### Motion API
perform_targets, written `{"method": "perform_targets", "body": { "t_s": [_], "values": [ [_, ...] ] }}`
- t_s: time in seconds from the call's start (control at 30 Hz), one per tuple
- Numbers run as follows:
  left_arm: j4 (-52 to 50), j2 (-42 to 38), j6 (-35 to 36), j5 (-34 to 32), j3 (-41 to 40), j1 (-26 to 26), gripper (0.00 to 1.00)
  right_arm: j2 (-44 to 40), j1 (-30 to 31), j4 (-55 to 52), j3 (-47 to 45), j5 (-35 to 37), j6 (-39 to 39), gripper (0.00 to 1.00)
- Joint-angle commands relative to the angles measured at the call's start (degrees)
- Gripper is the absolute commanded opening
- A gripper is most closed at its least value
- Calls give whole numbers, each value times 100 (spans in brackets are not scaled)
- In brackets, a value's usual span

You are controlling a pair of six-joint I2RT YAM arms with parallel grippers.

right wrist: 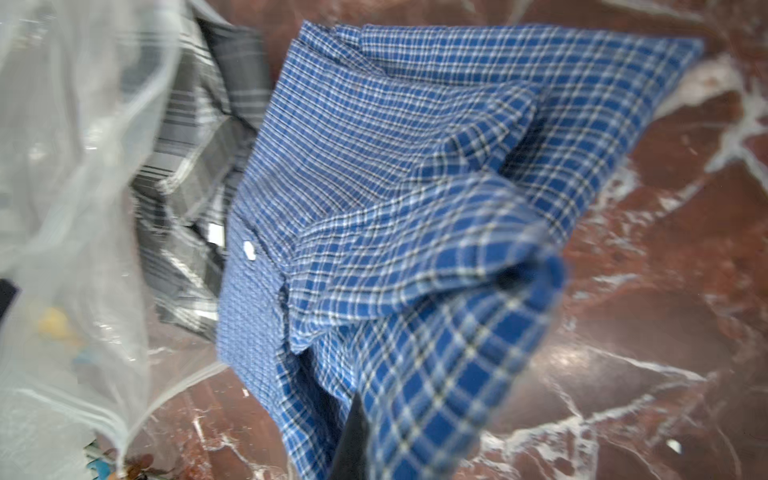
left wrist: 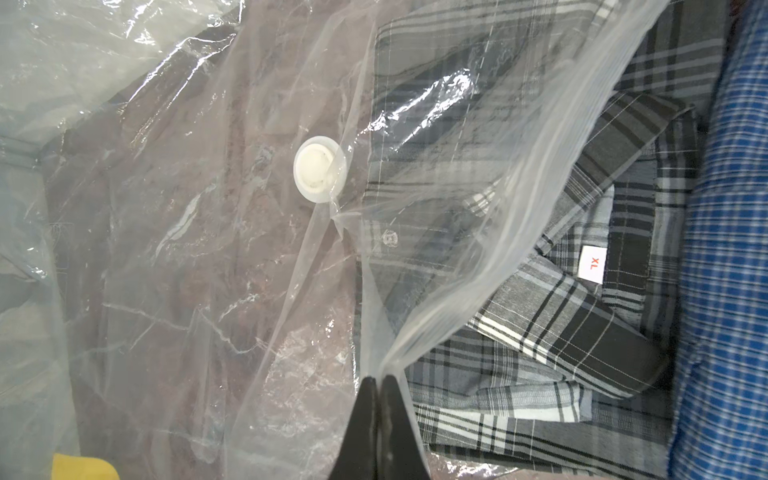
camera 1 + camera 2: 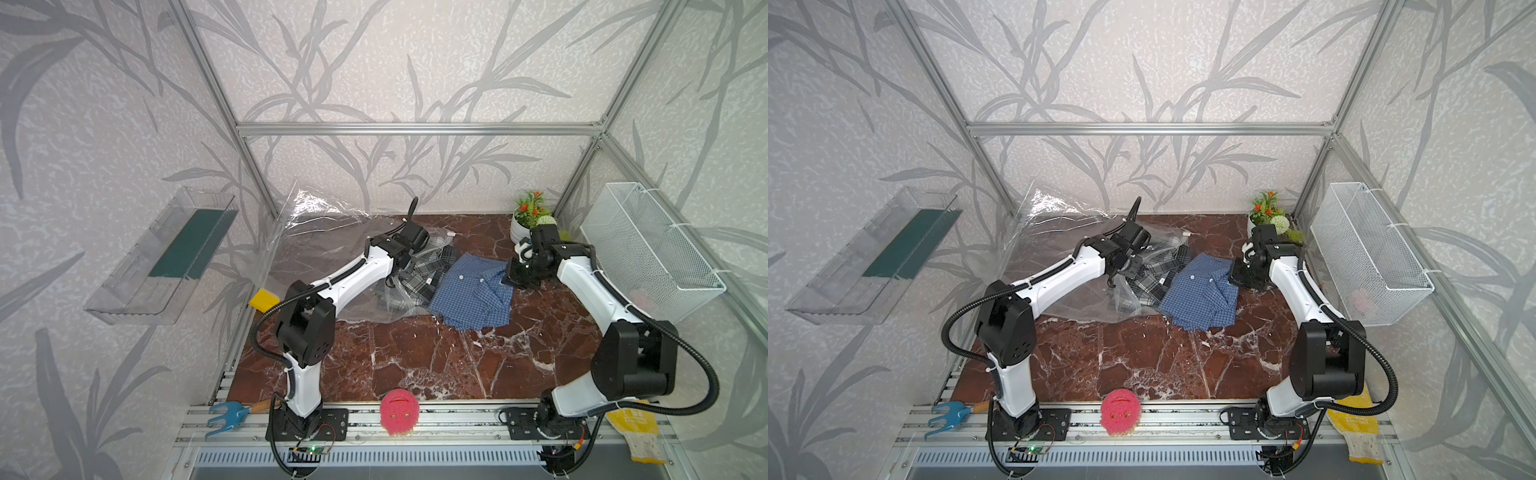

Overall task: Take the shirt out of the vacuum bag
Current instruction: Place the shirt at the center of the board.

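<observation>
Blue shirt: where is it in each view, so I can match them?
In a top view: blue shirt mid-table, right of the bag.
In a top view: same place.
Left wrist: along the picture's right edge.
Right wrist: fills the centre.
Shared landmark: grey plaid shirt beside it.

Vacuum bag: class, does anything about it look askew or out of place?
Yes. The vacuum bag rides up the back-left corner, crumpled, and a grey plaid shirt sticks half out of its open mouth, beside the blue checked shirt.
</observation>
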Motion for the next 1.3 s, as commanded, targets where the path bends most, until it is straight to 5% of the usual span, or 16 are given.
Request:
{"method": "perform_targets", "body": {
  "t_s": [0.0,0.47,0.9,1.13,1.27],
  "values": [
    [37,82,-88,10,3,96,0,-16,-432,-23,-327,523,-339,0],
    [-53,-75,-46,-5,-92,185,0,1970,-633,334,659,1212,-1103,0],
    [-190,-155,-103,21,-2,181,0,2079,-596,524,777,1136,-908,7],
    [-91,-117,-132,187,-8,157,0,1229,-520,72,1010,1329,-970,52],
    [-104,-135,-98,178,5,145,0,773,-381,-119,1108,1520,-1013,59]
  ]
}}
